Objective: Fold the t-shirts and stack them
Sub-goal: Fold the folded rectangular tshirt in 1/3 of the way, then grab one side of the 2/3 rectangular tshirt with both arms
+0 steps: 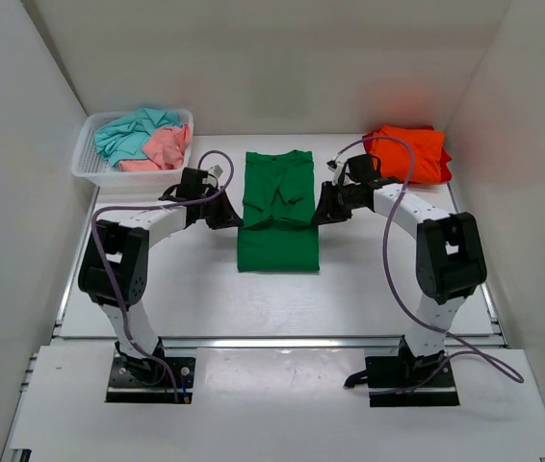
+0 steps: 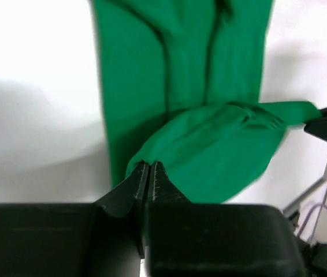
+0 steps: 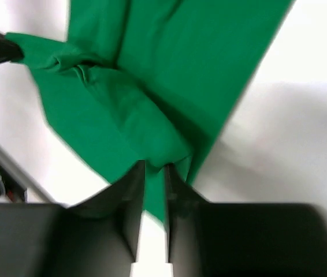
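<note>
A bright green t-shirt [image 1: 277, 245] lies lengthwise in the middle of the table, its sides folded in. My left gripper [image 1: 237, 219] is shut on its left edge, and my right gripper [image 1: 319, 214] is shut on its right edge. Between them a band of green cloth is lifted across the shirt. In the left wrist view the jaws [image 2: 148, 164] pinch a corner of the cloth [image 2: 210, 150]. In the right wrist view the jaws [image 3: 155, 167] grip a fold of the cloth [image 3: 169, 63]. A folded orange t-shirt [image 1: 412, 152] lies at the back right.
A white mesh basket [image 1: 88, 166] at the back left holds a crumpled teal shirt [image 1: 133, 130] and a pink shirt [image 1: 165, 146]. White walls close in the table on the left, right and back.
</note>
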Controlling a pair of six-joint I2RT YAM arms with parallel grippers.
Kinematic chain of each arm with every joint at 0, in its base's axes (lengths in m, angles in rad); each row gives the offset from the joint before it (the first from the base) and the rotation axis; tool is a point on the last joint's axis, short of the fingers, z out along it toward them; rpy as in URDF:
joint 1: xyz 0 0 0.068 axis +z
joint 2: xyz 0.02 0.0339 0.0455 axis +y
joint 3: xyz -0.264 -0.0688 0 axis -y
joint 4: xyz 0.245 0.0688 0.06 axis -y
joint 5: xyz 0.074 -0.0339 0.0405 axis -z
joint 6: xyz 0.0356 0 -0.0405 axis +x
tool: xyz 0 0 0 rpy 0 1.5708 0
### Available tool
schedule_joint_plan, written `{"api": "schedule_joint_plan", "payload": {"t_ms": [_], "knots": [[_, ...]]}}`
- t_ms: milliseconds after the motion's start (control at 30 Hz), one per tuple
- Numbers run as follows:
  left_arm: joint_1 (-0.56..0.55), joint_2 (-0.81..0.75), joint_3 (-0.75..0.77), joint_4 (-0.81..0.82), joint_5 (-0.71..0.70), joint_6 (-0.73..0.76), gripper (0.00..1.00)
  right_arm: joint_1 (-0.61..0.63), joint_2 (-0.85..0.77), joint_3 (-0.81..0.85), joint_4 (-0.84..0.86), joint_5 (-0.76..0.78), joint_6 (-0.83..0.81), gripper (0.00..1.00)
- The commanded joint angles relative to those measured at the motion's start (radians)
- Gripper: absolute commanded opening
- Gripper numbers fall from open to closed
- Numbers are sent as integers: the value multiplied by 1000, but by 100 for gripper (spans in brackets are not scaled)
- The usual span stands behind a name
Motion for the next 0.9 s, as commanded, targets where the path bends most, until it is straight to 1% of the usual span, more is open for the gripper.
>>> {"api": "schedule_joint_plan", "payload": {"t_ms": [0,33,67,100,133,167,200,233,267,300,333,367,400,433,467,500,533,567,600,633,700,733,867], "knots": [[48,61,68,75,43,19,10,-31,91,94,31,16,-43,19],[63,59,52,143,59,-10,23,-42,98,92,59,30,-29,24],[80,52,11,253,78,-53,42,-41,91,78,134,48,-23,36],[109,38,-42,373,93,-76,52,-44,67,43,163,85,-10,44],[110,12,-70,415,105,-134,55,-48,57,21,220,123,11,47],[119,3,-101,467,122,-152,57,-50,22,-20,243,131,29,51],[120,-8,-107,468,136,-157,57,-50,-2,-37,265,165,49,53],[119,-13,-107,436,151,-131,58,-44,-33,-74,280,193,68,54],[105,-28,-109,390,162,-102,58,-34,-73,-121,280,213,88,53],[94,-37,-141,370,159,-93,58,-28,-117,-185,286,229,94,52],[82,-72,-161,363,149,-85,58,-8,-138,-209,298,255,121,52],[68,-117,-222,356,117,-85,58,13,-183,-274,306,272,160,51],[29,-138,-280,342,90,-75,59,30,-237,-351,323,295,169,51],[12,-190,-311,334,25,-82,59,48,-260,-390,344,334,224,50],[-28,-242,-372,322,-52,-88,59,80,-301,-454,352,346,267,50],[-80,-269,-429,305,-93,-94,58,99,-340,-503,352,399,313,50],[-107,-319,-452,297,-196,-107,57,145,-357,-525,352,438,333,50],[-166,-364,-495,276,-312,-114,57,171,-384,-566,369,453,374,50],[-215,-384,-535,276,-369,-143,57,189,-406,-611,383,479,414,50],[-238,-414,-555,293,-431,-159,58,217,-430,-637,410,495,428,51],[-253,-438,-648,372,-459,-238,57,246,-440,-691,470,512,491,53],[-254,-447,-665,400,-461,-248,58,255,-431,-701,499,504,500,55],[-254,-389,-640,426,-490,-226,59,248,-368,-688,538,481,488,57]]}}
